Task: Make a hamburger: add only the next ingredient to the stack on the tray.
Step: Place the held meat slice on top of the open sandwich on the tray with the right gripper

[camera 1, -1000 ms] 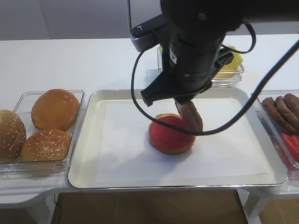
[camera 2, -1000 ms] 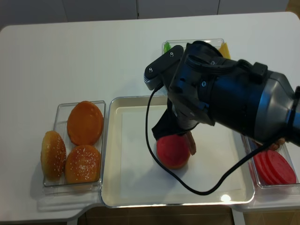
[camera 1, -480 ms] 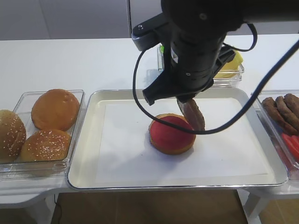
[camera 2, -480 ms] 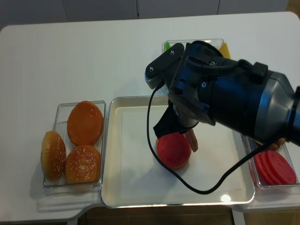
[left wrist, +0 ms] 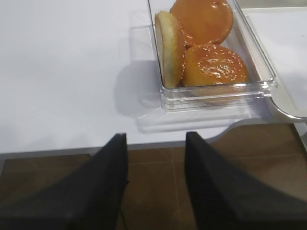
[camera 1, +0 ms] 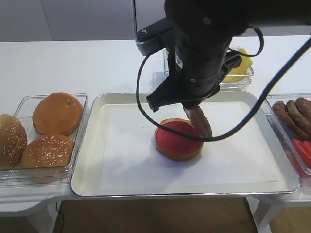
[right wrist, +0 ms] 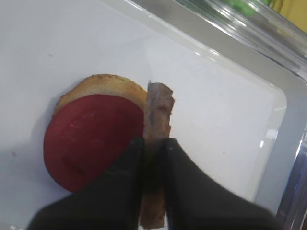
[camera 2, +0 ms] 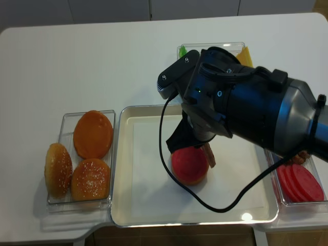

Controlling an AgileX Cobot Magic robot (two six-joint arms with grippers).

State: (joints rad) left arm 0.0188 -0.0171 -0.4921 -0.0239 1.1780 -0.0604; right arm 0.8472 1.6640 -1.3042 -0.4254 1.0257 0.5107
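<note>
My right tool (right wrist: 153,148) is clamped narrow on the brown patty (right wrist: 157,120), pinching it edge-on so it hangs upright rather than flat. In the right wrist view the patty stands at the centre of the frame, its lower edge meeting the right rim of the stack (right wrist: 93,139), the tan bun base with its red tomato slice. From the high view the patty (camera 1: 200,121) leans against the upper right side of the stack (camera 1: 177,140), which sits near the middle of the tray (camera 1: 92,160) on its white paper liner. My left tool (left wrist: 156,182) stands wide with nothing between its fingers, at the bottom of the left wrist view, over the edge of the white worktop (left wrist: 62,72). Just beyond it, at upper right, a clear tub (left wrist: 216,93) holds three domed buns (left wrist: 213,64).
</note>
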